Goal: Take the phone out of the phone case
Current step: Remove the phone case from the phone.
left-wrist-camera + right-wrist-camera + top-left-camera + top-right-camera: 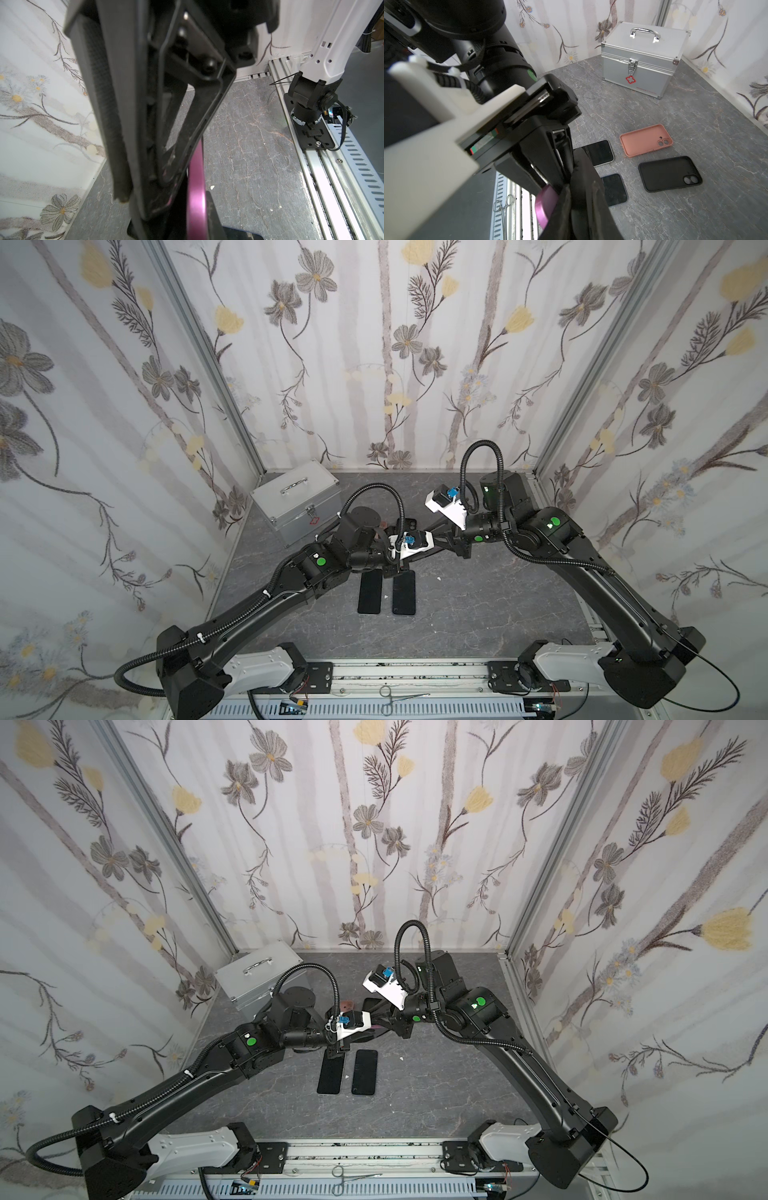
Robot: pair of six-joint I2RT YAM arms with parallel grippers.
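Note:
Both arms meet above the middle of the table. The phone (195, 195) has a shiny purple edge and stands on edge in my left gripper (195, 220), which is shut on it. In the right wrist view the purple phone (546, 204) sits beside the soft black phone case (583, 176), which bulges away from it. My right gripper (577, 218) is closed on that case. In both top views the left gripper (434, 545) and the right gripper (446, 540) nearly touch tip to tip, and the phone and case are mostly hidden between them.
Two dark phones (370, 593) (404, 593) lie flat below the grippers. An empty pink case (645, 140) and an empty black case (669, 173) lie further back. A silver latched box (297, 499) stands at the back left. Forceps (390, 697) lie on the front rail.

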